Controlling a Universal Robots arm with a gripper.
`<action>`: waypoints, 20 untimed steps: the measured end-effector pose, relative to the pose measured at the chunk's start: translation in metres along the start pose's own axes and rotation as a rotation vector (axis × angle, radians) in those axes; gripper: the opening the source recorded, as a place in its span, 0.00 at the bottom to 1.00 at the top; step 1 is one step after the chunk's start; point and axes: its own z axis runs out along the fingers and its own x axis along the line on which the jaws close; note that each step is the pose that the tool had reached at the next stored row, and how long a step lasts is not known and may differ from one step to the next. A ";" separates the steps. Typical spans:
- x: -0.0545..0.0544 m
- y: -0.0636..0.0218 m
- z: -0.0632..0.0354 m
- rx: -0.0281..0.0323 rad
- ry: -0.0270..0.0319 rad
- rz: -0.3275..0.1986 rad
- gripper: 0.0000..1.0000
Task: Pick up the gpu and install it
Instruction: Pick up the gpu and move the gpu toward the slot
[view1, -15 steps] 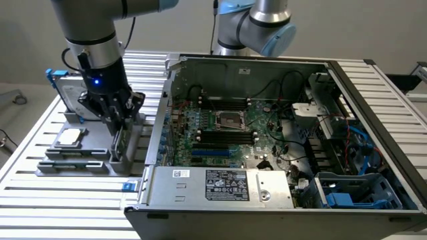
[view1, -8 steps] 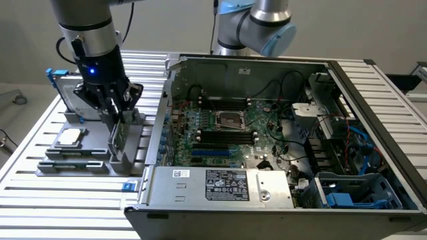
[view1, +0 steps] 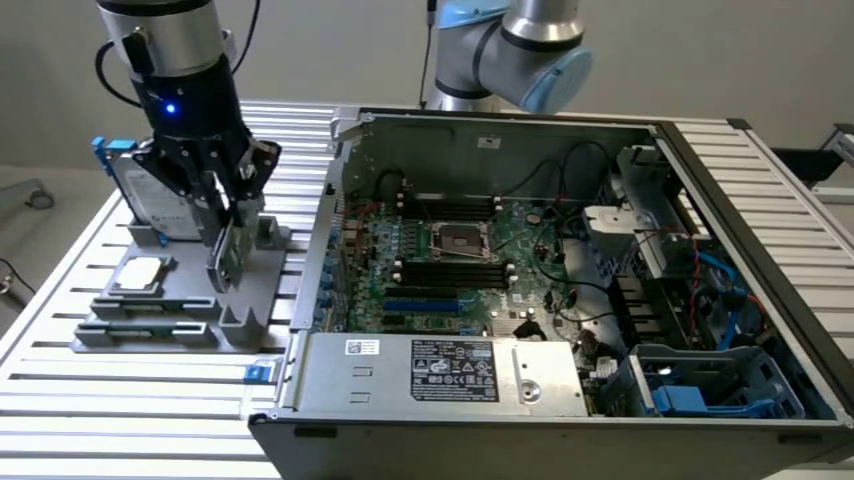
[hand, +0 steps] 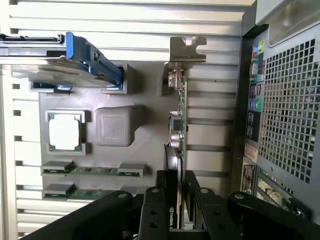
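Where the arm hangs over the grey moulded parts holder (view1: 260, 322) (hand: 145, 115), the black gripper (view1: 227, 215) (hand: 176, 179) is closed part-way, its fingers (hand: 155, 210) pressed on both faces of the gpu (view1: 230, 255) (hand: 178, 125), a thin flat expansion card with black cover, green board and silver end bracket; the card stands on edge at the holder's side nearest the open grey computer case (view1: 507, 117) (hand: 295, 110); whether it has left its slot, cannot tell. The exterior view gives the case interior, with the green motherboard (view1: 454, 260) lying flat inside, and the holder at the exterior view's left of the case on the slatted aluminium table (view1: 80, 400) (hand: 125, 25). The wrist view gives the card edge-on between the two fingers, the bracket at its far end, a logo on the black cover, and the perforated rear panel of the case. Count: one gpu; one silver hard drive in a blue frame (view1: 160, 200) (hand: 75, 55), standing on edge; one flat silver square module (view1: 143, 272) (hand: 64, 131); one grey textured square block (hand: 115, 125); two green memory sticks (hand: 92, 170) lying in the holder; one case; one arm.
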 end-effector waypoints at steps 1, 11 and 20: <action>0.000 0.0000 -0.0046 0.0000 0.0000 0.000 0.26; -0.003 -0.0015 -0.0501 0.0001 0.0000 0.000 0.26; -0.036 -0.0065 -0.0918 -0.0002 0.0092 0.000 0.26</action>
